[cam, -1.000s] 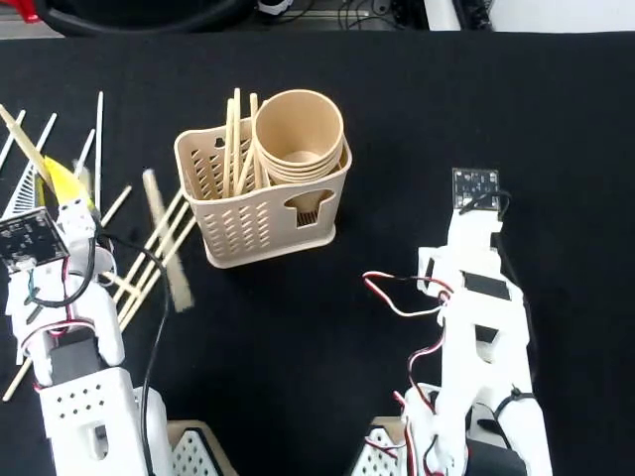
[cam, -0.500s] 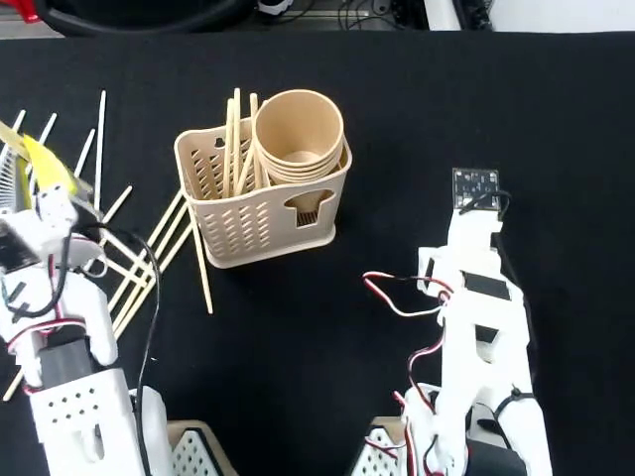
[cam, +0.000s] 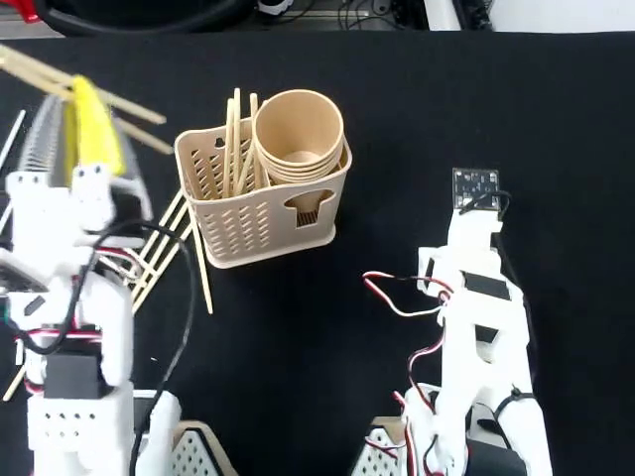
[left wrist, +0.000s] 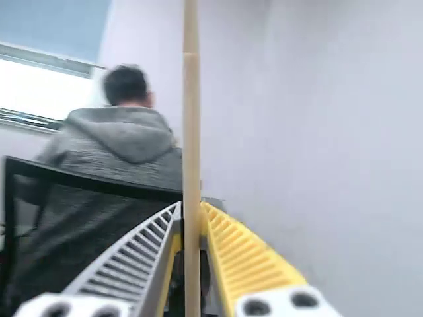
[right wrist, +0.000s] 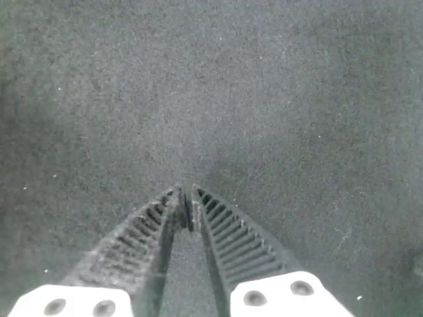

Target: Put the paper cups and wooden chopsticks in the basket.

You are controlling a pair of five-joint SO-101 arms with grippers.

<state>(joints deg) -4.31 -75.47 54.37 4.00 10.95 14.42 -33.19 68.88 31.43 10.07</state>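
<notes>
The held chopsticks (cam: 134, 108) cross above and left of the basket (cam: 248, 223), pinched in the left gripper (cam: 65, 97). That gripper has risen since half a second ago from the loose chopsticks (cam: 159, 253) lying left of the basket. The paper cups (cam: 298, 129) stand stacked inside the basket. The left wrist view shows the jaws tight on the wood. The right wrist view shows the right gripper (right wrist: 185, 195) nearly closed and empty over the table (right wrist: 297, 99).
</notes>
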